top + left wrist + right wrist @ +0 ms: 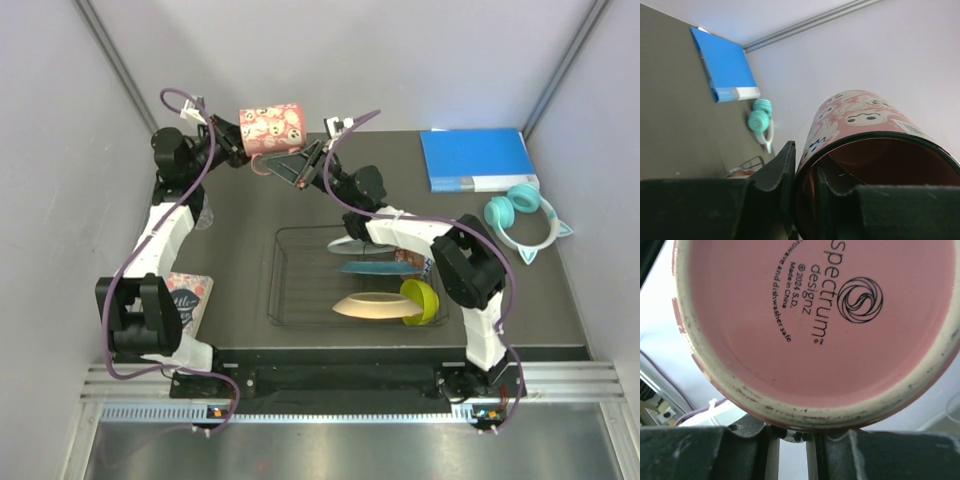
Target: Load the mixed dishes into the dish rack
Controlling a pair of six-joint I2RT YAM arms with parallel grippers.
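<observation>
From the top camera: the pink-red mug (pixel 272 128) is up in the air over the far side of the desk (pixel 240 240), lying on its side, well clear of the dish rack (pixel 272 290). The left fingers (pixel 235 143) have it by the open end and the right fingers (pixel 300 166) sit at the base end, just under it. The rack holds the cream-yellow floral plate (pixel 372 305), the teal scalloped plate (pixel 380 267) and the lime-green bowl (pixel 422 300). The pink patterned book (pixel 190 295) sits on the desk by the left arm. The blue binder (pixel 478 158) and teal cat-ear headphones (pixel 520 218) are off at the far right.

Left wrist cam: the left fingers (pixel 782 175) are clamped on the mug (pixel 860 120) rim, one outside the wall and one inside (pretty solid-looking pinch). The binder (pixel 725 65) and headphones (pixel 760 120) show in the background.

Right wrist cam: it's mostly the mug's (pixel 815 315) pink underside, maker's print and all. The right fingers (pixel 745 445) are drawn close together below its rim, with a small patterned bit of the mug in the narrow gap. I can't tell if they're actually pinching it.
</observation>
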